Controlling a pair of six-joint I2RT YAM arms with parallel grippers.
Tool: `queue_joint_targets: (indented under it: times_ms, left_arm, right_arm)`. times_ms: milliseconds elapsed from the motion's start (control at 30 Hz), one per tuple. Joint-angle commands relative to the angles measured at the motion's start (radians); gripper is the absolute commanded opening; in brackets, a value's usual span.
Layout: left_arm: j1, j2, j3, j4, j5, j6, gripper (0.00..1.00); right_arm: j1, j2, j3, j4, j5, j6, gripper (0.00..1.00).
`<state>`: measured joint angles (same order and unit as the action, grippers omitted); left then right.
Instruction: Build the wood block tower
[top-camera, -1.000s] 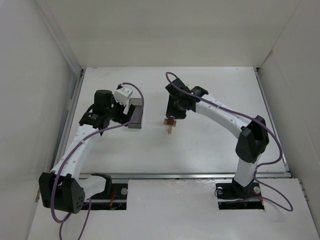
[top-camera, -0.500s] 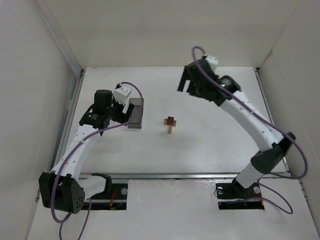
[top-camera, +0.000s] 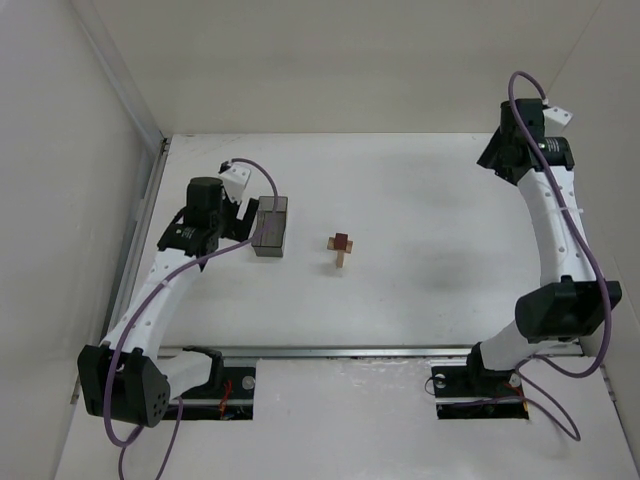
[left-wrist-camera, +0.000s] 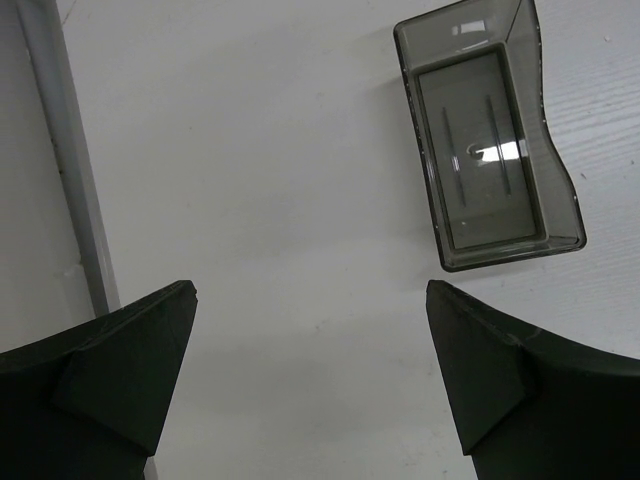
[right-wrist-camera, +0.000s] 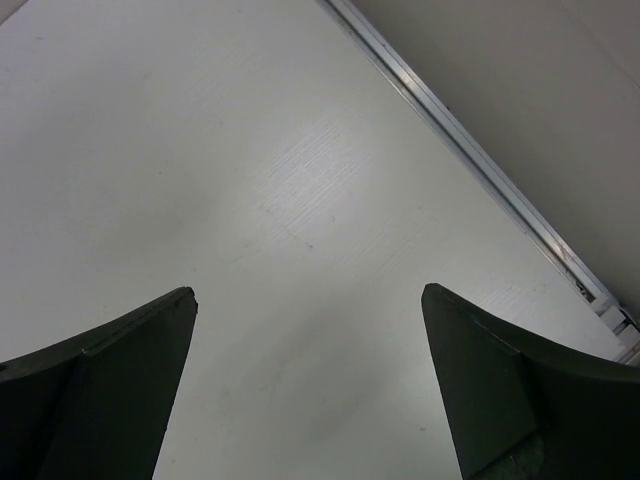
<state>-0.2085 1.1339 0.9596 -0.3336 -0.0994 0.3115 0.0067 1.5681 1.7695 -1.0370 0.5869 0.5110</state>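
The wood block tower (top-camera: 341, 248) stands alone at the middle of the table, a dark reddish-brown piece on top of light tan pieces. Nothing touches it. My right gripper (right-wrist-camera: 308, 295) is open and empty, over bare table beside the right rail. In the top view it (top-camera: 497, 155) hangs at the far right corner, well away from the tower. My left gripper (left-wrist-camera: 310, 292) is open and empty too, just left of the dark translucent bin (left-wrist-camera: 480, 150). From above it (top-camera: 238, 212) sits to the tower's left. Neither wrist view shows the tower.
The dark bin (top-camera: 270, 228) lies between the left gripper and the tower and looks empty. White walls close the table on three sides. Metal rails run along the left edge (left-wrist-camera: 60, 160), the right edge (right-wrist-camera: 480, 150) and the front edge (top-camera: 370, 351).
The right gripper opened over the tower, let it go and swung up and away to the far right corner. The tower stays standing. The left wrist shifted slightly off the bin.
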Motion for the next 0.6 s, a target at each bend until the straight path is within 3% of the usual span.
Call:
queue_joint_targets:
  times_ms: [0, 433, 567]
  left_arm:
    - [0.009, -0.011, 0.063, -0.01, -0.023, -0.02, 0.99]
    - [0.009, 0.027, 0.18, -0.061, 0.006, -0.04, 0.99]
    - [0.009, 0.027, 0.199, -0.07, 0.006, -0.051, 0.99]
  right_arm:
    - [0.003, -0.06, 0.01, 0.04, -0.045, -0.048, 1.0]
    - [0.003, -0.079, -0.028, 0.063, -0.009, -0.071, 1.0]
    - [0.003, -0.135, -0.1, 0.158, 0.03, -0.08, 1.0]
